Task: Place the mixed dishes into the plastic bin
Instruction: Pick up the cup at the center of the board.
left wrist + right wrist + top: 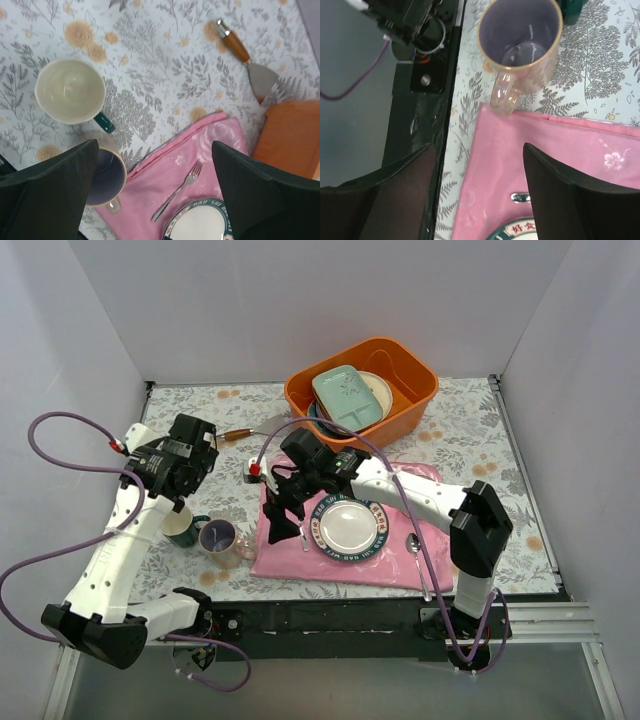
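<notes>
The orange plastic bin point(408, 400) stands at the back and holds the pale mint squarish plate point(348, 397) on top of other round plates. The dark green mug point(182, 528), cream inside, and the lavender-lined mug point(218, 537) stand upright side by side on the table at the front left. My left gripper point(186, 492) hovers open and empty above them; its view shows the green mug point(70, 91) and the lavender mug point(104, 175). My right gripper point(281, 524) is open and empty over the pink cloth's left edge, just short of the lavender mug point(520, 37).
A white plate with a dark lettered rim point(349, 528) lies on the pink cloth point(300, 555), with a fork point(180, 190) to its left and a spoon point(413, 542) to its right. A wooden-handled spatula point(245, 433) lies left of the bin. The black table edge point(415, 115) is close.
</notes>
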Controlling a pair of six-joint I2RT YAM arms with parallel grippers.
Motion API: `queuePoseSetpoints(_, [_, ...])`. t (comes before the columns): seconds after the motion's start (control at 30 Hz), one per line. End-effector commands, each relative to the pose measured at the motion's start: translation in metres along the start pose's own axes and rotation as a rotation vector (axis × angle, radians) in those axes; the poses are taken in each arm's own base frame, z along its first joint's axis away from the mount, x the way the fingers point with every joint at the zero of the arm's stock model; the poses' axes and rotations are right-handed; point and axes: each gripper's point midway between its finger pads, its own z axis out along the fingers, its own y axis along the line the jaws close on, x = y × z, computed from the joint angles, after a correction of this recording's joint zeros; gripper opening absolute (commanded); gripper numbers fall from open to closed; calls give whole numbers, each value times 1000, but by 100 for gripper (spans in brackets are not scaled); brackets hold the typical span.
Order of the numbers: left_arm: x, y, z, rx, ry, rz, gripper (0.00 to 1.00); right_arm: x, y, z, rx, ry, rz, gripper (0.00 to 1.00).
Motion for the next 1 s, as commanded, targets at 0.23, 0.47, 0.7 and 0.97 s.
queuePoseSetpoints(0.23, [-86,10,-33,17,-330,69,98,-58,-54,31,284,-203,370,79])
queuePoseSetpoints(0.47, [-95,15,-41,34,-373,72,98,-50,-74,60,360,-202,476,77])
queuePoseSetpoints(0.7, [-93,21,-39,25,-376,91,98,-49,-70,85,381,-185,461,74])
queuePoseSetpoints(0.97, [-95,24,-39,19,-390,100,98,-31,-93,90,578,-149,414,62])
